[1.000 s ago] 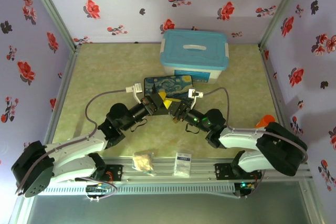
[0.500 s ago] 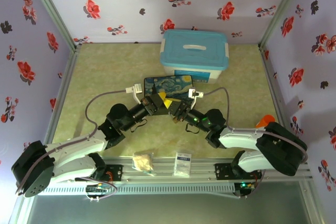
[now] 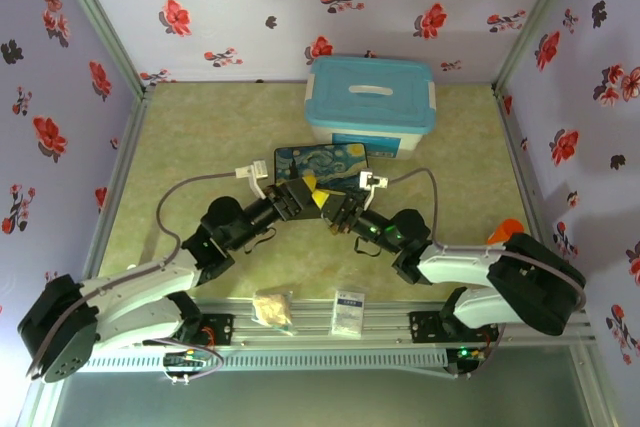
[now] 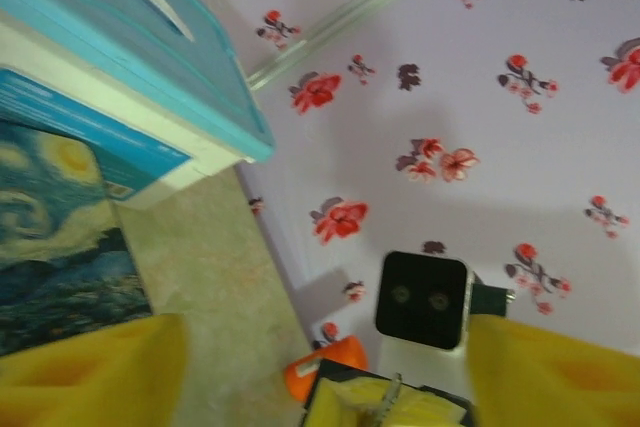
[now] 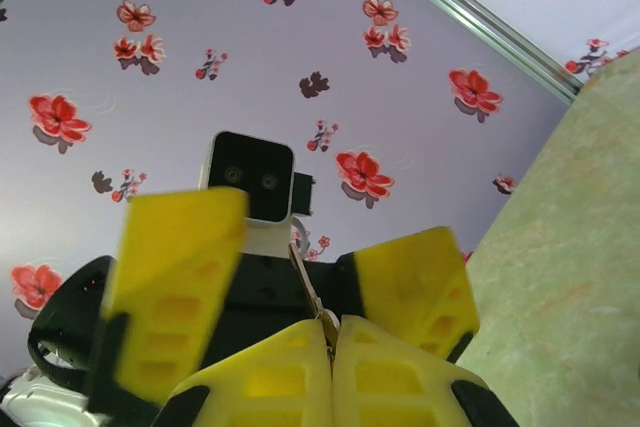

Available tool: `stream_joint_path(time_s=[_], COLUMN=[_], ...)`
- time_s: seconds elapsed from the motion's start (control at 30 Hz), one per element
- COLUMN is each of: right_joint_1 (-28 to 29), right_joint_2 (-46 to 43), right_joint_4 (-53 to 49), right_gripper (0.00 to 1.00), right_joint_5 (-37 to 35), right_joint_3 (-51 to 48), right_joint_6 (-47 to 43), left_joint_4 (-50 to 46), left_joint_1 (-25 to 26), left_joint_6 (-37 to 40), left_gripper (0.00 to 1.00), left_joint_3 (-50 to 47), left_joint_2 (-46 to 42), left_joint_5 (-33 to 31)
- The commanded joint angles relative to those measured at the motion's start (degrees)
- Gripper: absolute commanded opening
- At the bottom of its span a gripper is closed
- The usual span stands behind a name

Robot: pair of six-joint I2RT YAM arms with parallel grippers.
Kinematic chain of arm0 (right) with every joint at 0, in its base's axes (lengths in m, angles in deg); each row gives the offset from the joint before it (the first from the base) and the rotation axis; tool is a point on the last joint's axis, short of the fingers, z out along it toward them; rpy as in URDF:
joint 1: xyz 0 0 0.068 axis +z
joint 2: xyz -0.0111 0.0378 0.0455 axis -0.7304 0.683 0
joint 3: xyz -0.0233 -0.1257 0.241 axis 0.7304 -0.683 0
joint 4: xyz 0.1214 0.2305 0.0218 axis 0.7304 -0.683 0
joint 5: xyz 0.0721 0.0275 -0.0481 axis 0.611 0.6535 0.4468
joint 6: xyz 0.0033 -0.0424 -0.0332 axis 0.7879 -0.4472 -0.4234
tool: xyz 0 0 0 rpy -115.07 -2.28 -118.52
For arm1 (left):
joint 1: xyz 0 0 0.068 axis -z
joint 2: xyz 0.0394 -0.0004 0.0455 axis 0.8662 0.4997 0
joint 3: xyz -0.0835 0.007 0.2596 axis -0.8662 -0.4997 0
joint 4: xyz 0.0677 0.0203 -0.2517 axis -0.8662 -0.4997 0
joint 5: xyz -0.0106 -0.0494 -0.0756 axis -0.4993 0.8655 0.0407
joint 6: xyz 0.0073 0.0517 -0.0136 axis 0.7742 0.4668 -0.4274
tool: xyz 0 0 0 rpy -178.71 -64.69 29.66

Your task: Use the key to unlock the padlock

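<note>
The key (image 5: 305, 277), a thin grey metal blade, sticks up from between the yellow fingers of my right gripper (image 5: 330, 332), which is shut on it. My left gripper (image 5: 300, 237) faces it with its yellow fingers (image 5: 180, 277) spread wide on either side of the key's tip. From the left wrist, the key (image 4: 385, 399) pokes out of the right gripper (image 4: 385, 409), low between my open left gripper (image 4: 325, 352). From above, the left gripper (image 3: 306, 190) and right gripper (image 3: 336, 209) meet mid-table. The padlock is hidden.
The painted dark-blue box (image 3: 320, 162) lies just behind the grippers, with a blue-lidded plastic tub (image 3: 370, 105) beyond it. A white packet (image 3: 348, 313) and a crumpled bag (image 3: 272, 309) rest at the near rail. An orange object (image 3: 505, 230) sits at the right.
The left arm has shifted slightly, with its elbow and cable drifting left. The grippers stay together and the right one has just closed on the key, which the left one has let go.
</note>
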Motion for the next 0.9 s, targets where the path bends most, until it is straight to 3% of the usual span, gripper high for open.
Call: stream_joint_path(time_s=[0.0,0.1,0.2,0.3,0.4,0.57,0.87], right_joint_1=[-0.1,-0.4,-0.6,-1.9,-4.4,-6.8,-6.9], right_joint_2=[-3.4,-8.4,-15.0,-21.0,-25.3,-31.5,-35.5], right_joint_4=[-5.7,-18.9,-37.3,-61.2,-75.3,-82.8,-79.7], right_gripper=[0.0,0.0,0.0,0.0,0.0,0.0,0.0], right_joint_5=[-2.3,-4.1,-8.1,-14.9,-17.2,-17.2,-16.6], right_joint_3=[-0.8,-0.3,1.5,5.2,6.7,5.1,-1.0], right_joint_6=[-1.8,-4.9,-8.3,-10.9,-13.5,-13.5,-9.4], left_joint_4=[-14.8,-27.2,-32.3,-29.9,-27.1,-21.5,-19.6], left_joint_1=[-2.1,-2.3,-1.5,1.4,5.2,9.2,9.9], left_joint_6=[5.5,6.3,6.5,5.7,4.6,3.8,5.6], left_gripper=[0.91,0.91,0.88,0.83,0.83,0.82,0.81], left_joint_3=[3.3,5.0,5.6,3.8,3.8,4.8,11.0], left_joint_2=[-5.3,-7.0,-3.0,2.8,9.8,20.0,32.7], left_joint_5=[-4.0,-8.4,-8.7,-9.2,-11.4,-13.5,-14.6])
